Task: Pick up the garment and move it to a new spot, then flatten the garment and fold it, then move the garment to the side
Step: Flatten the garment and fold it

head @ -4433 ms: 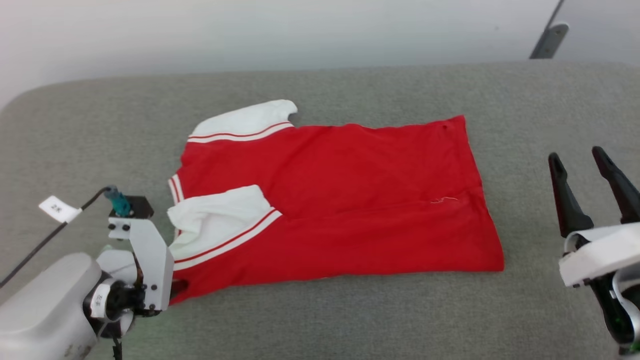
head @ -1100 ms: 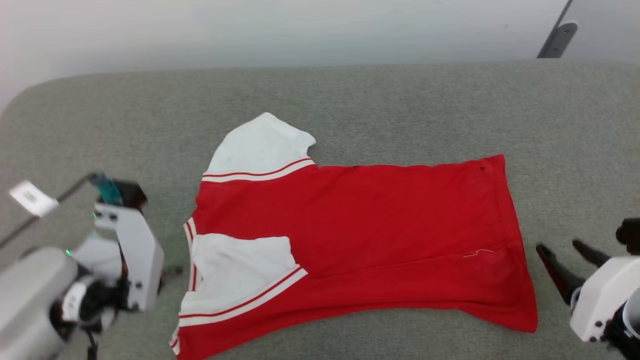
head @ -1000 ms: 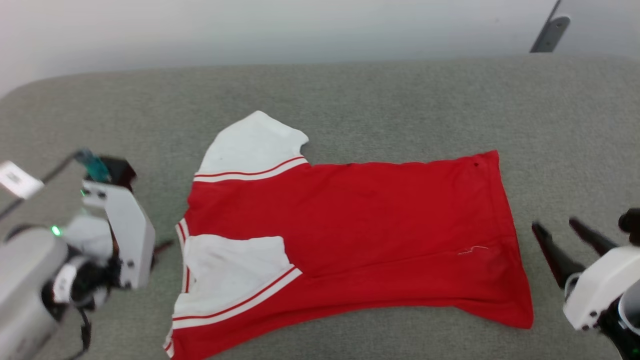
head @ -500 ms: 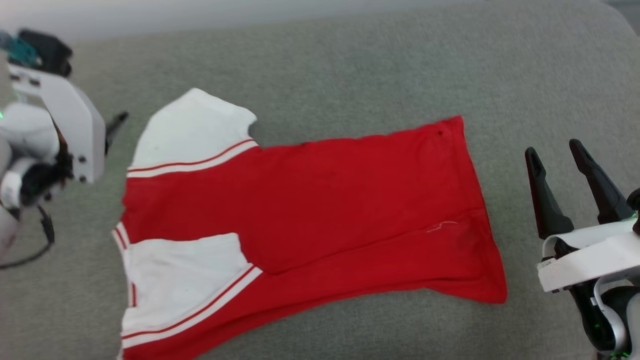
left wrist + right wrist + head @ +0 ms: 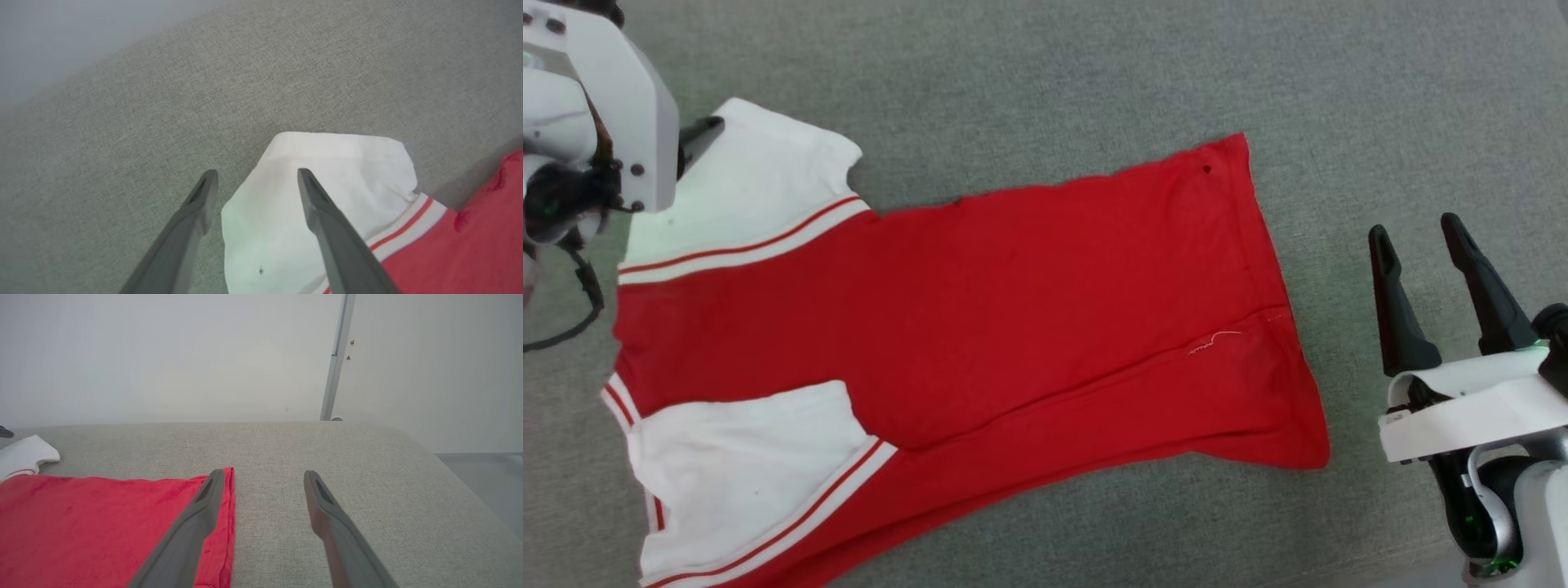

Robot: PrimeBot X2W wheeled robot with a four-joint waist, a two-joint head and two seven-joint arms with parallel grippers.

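The garment looks light and limp, best pinched at the white sleeve edge. Left gripper and right gripper gape empty

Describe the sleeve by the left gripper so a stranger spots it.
On the grey pad lies a red garment. Its far sleeve spreads flat onto the pad by the left gripper. The other sleeve is folded onto the red body; this one isn't.
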